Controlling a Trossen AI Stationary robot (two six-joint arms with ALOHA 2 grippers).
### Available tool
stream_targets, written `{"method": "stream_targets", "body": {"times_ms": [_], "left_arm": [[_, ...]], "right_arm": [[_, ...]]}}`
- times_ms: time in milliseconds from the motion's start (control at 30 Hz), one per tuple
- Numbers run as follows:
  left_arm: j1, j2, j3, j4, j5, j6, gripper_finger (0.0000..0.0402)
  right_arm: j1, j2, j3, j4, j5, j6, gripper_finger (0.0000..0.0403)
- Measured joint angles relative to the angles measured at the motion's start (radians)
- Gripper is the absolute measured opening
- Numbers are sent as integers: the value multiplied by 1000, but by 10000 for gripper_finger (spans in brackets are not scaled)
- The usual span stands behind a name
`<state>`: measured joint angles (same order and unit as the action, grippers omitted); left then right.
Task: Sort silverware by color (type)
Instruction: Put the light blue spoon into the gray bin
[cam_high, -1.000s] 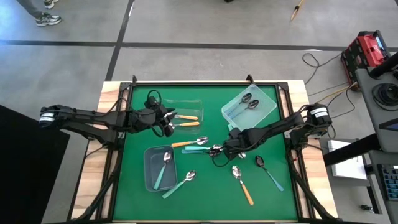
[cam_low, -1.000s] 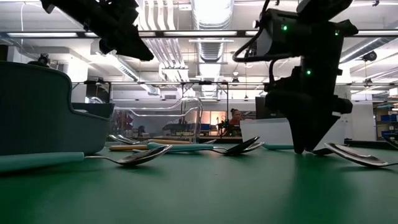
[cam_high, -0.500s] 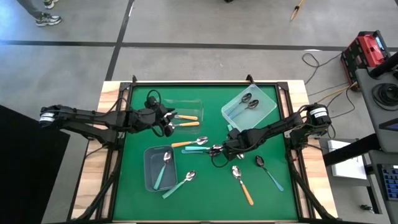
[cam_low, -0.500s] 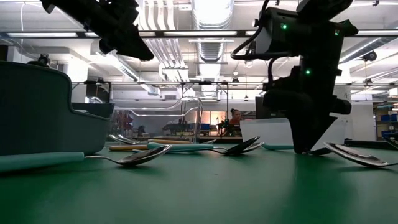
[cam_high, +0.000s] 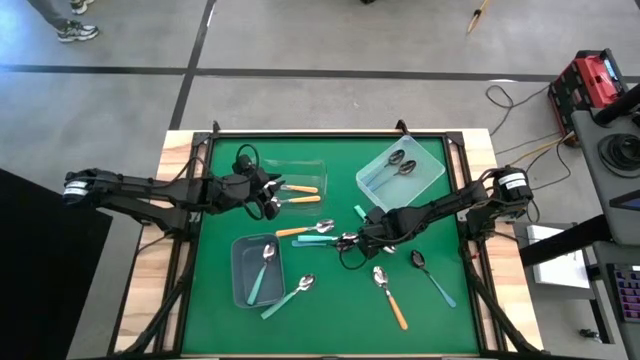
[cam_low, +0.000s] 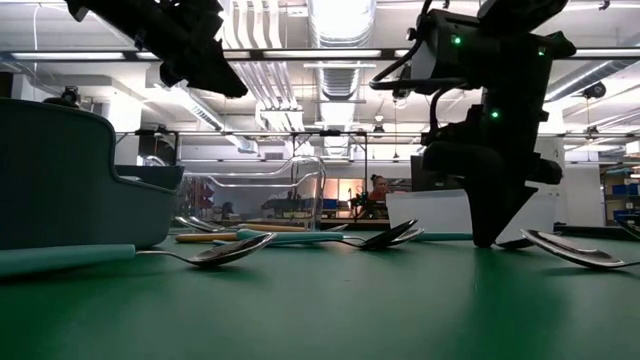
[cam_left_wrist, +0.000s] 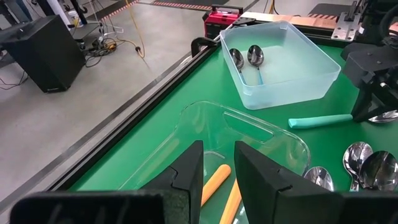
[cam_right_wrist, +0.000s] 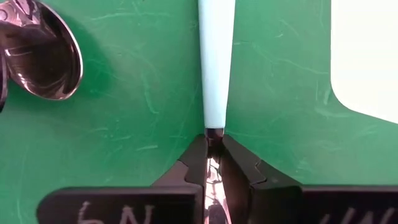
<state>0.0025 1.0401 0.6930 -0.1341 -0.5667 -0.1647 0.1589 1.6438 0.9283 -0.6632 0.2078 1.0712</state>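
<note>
Green bench (cam_high: 220, 310), frame centre: right tool (cam_right_wrist: 213, 147) clamps a teal spoon (cam_right_wrist: 215, 56), bowl hidden. Left tool (cam_left_wrist: 217, 171), partly open, empty, above clear bin (cam_high: 300, 165) holding two orange spoons (cam_high: 300, 193).

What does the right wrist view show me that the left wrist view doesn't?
Only the right wrist view: the right hand shut on the metal neck of a teal spoon, with another spoon bowl lying nearby on the green mat.

Only the left wrist view: the left hand above the clear bin holding orange handles, and the pale blue bin holding two spoons.

Both: the teal spoon's handle, the right arm's fingers at its end, and the mat.
</note>
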Motion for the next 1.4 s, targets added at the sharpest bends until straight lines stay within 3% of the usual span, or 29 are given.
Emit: {"method": "stream_targets", "body": {"times_ms": [400, 600, 700, 1133, 1233, 1400], "left_arm": [[0, 0, 0, 35, 16, 6, 73], [-4, 0, -1, 108, 182, 75, 73], [-24, 17, -1, 169, 217, 108, 73], [-126, 243, -1, 496, 220, 280, 80], [-129, 287, 12, 504, 221, 292, 96], [-129, 364, 77, 476, 313, 298, 140]], "right_arm": [[0, -103, -5, -6, 25, -55, 14], [10, -174, -4, 10, 25, -152, 14], [23, -211, -4, 31, 25, -204, 13], [64, -256, 18, 119, -3, -332, 13], [70, -235, 56, 116, -6, -372, 13], [75, -201, 137, 88, -9, -425, 13]]}}
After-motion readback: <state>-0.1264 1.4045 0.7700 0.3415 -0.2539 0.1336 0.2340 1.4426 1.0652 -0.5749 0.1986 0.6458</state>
